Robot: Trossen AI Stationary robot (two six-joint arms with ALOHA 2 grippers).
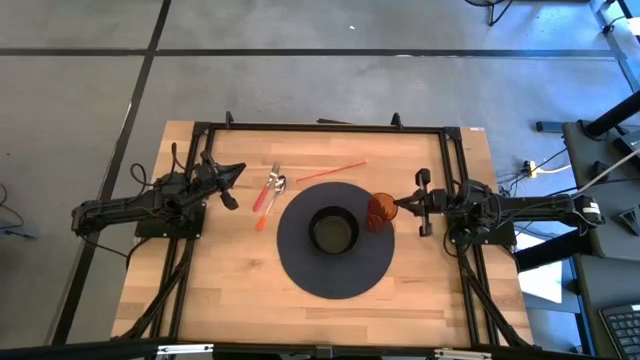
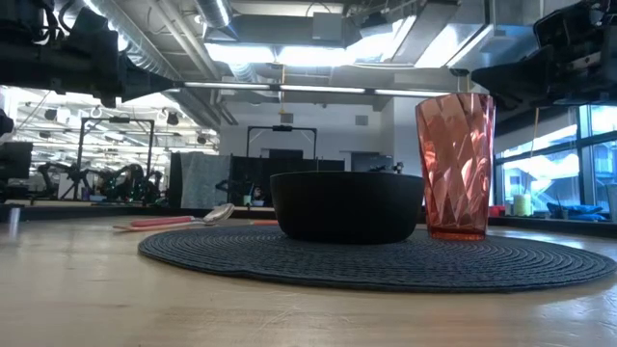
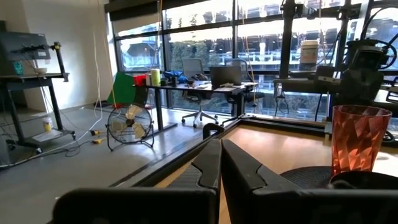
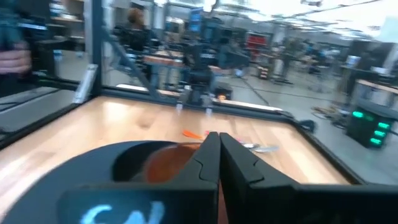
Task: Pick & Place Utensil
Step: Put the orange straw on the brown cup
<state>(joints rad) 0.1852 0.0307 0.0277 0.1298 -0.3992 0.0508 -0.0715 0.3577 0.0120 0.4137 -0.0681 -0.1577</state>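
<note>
While untouched, red-handled spoon [image 1: 272,188] lies beside mat [image 1: 300,262].

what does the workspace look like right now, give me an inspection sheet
surface: wooden table, round dark placemat at its middle
job's things: spoon and red-handled utensils lying left of the mat; orange stick beyond it
clutter: black bowl on the mat, pink tumbler upright at the mat's right edge
grippers: left tool shut, near the utensils; right tool shut, beside the tumbler; neither holds anything
cables: bundles at both arm bases
surroundings: office desks, floor fan
</note>
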